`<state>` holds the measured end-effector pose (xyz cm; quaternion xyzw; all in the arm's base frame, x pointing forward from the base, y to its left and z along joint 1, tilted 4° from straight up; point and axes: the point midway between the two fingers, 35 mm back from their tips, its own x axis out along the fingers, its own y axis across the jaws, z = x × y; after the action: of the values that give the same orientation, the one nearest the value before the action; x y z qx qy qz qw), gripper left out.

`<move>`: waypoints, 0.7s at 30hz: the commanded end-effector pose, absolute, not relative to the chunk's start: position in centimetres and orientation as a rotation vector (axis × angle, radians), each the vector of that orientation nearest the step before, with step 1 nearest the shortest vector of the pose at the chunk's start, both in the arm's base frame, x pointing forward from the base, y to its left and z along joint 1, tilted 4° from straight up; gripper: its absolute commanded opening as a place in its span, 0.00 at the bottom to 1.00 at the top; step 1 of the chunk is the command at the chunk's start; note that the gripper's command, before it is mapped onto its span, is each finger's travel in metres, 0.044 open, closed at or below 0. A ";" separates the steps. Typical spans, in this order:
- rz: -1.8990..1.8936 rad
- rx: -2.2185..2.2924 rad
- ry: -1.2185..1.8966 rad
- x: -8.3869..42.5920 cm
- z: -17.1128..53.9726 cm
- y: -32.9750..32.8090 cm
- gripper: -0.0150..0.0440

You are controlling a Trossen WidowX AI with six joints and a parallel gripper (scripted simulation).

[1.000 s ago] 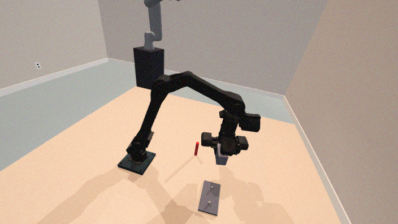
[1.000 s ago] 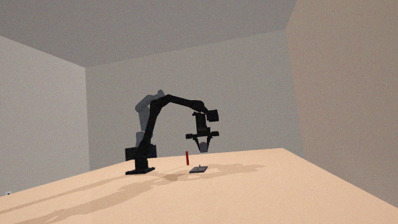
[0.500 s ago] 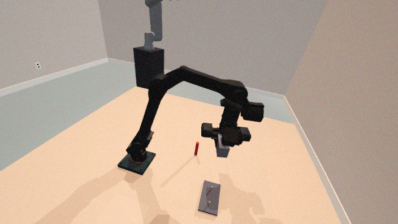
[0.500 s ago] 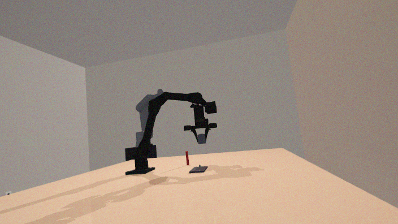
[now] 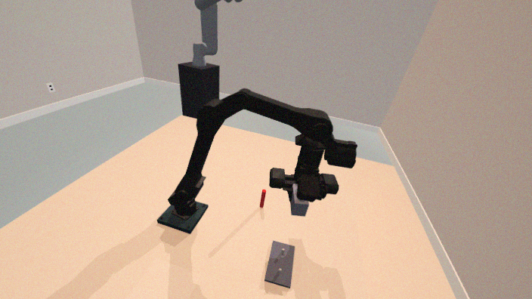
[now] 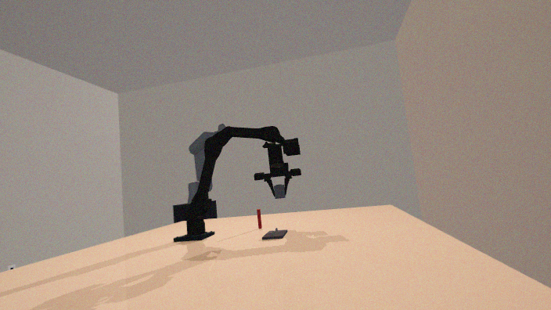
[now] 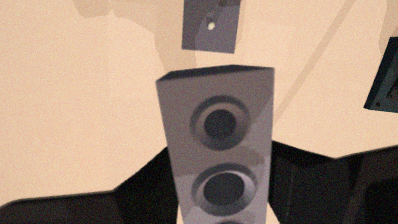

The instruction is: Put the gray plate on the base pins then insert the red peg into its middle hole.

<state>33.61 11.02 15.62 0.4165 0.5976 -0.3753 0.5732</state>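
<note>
My gripper (image 6: 279, 194) (image 7: 209, 141) is shut on the gray plate (image 5: 299, 209) (image 6: 279, 189) (image 7: 176, 120) and holds it well above the table. In the wrist view two round holes of the plate show fully, and a third is cut off at the lower edge. The flat dark base (image 5: 272, 269) (image 6: 273, 235) (image 7: 194, 39) lies on the table, lower than the plate and off to one side of it. Its two pins (image 5: 283, 251) stand up bare in the top view. The red peg (image 5: 263, 198) (image 6: 259, 219) stands upright on the table, apart from the base and the gripper.
The arm's mounting plate (image 5: 165, 220) (image 6: 179, 239) (image 7: 382, 87) is on the table, to the left of the peg in the top and exterior views. A black pedestal (image 5: 199, 88) with a gray arm (image 5: 208, 28) stands behind. Arm shadows cross the table top.
</note>
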 end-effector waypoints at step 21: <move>-0.970 1.039 1.367 35.2 11.0 4.2 0.25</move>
<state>35.29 5.36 11.98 0.4399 0.5785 -0.4036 0.5559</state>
